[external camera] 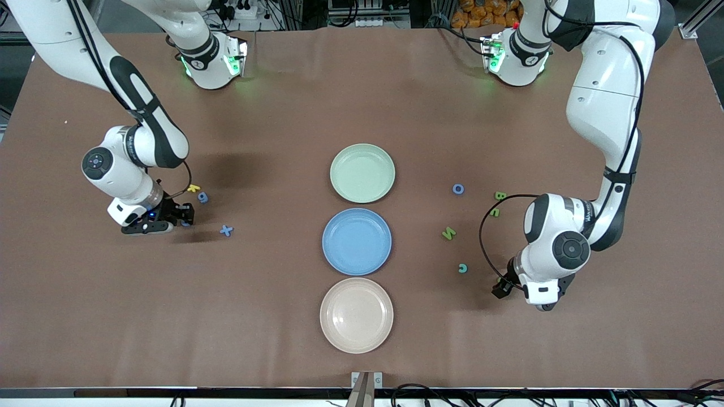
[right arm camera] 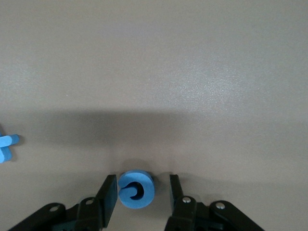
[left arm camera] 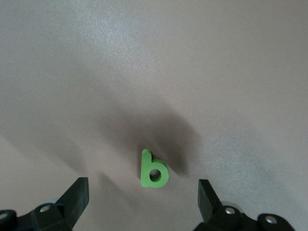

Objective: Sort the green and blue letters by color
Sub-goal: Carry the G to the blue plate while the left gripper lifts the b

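- The brown table [external camera: 362,102] carries everything; both arms reach down to it, one at each end.
- Three plates line up along the table's middle: a green plate [external camera: 362,173] farthest from the front camera, a blue plate [external camera: 357,241] next, and a pink plate [external camera: 356,315] nearest the front edge.
- The right gripper [right arm camera: 139,192] sits low at the right arm's end of the table. Its fingers [right arm camera: 109,192] stand on either side of a round blue letter [right arm camera: 136,189], one touching it, the other just clear; I cannot tell whether the grip is made.
- The left gripper [left arm camera: 142,197] hangs low at the left arm's end, jaws spread wide and grasping nothing, just over a green "b" [left arm camera: 153,169] lying flat on the table.
- Near the right gripper lie a blue "X" [external camera: 226,230], a blue "9" [external camera: 202,197] and a yellow piece [external camera: 194,187].
- Between the plates and the left arm lie a blue "O" [external camera: 458,189], a green "B" [external camera: 500,195], a green "E" [external camera: 495,212], a green "N" [external camera: 448,233] and a teal "C" [external camera: 462,268].
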Controlling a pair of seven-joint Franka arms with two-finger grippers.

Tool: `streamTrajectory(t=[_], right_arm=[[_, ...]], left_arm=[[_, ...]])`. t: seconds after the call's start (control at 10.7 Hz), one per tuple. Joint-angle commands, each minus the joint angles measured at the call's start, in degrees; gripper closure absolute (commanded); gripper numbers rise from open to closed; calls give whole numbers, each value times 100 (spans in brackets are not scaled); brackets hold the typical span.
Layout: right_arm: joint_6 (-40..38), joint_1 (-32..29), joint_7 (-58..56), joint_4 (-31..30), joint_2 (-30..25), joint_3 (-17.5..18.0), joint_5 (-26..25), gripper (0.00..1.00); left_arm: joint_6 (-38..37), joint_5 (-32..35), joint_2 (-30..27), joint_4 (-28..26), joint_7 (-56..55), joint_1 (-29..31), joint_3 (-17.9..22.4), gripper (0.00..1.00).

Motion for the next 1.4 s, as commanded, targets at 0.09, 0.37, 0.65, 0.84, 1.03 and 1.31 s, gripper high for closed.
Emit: streamTrajectory(t=[0.09,0.37,0.65,0.84,1.03,1.31], right_arm=[[103,-64,27,70,168,34,-85,54],[112,-47,45,79,186,34,-85,77],[-246,49,376,332,-130,60,-23,100],[-1149,470,1296,1059,-166,121,-6,100],[-1522,883,2752,1659,-78,401,3,100],[-1505,1550,4758,2318,307,763,-6,100]], left_arm=[[116,161,220,147,-226,-96,91,0],[257,170,308,147,-244,-166,213,0],[415,170,361,147,-235,-333,407,0],[415,161,352,147,-243,-324,398,72],[415,161,309,130,-244,-333,390,100],[415,179,195,130,-226,-385,381,100]])
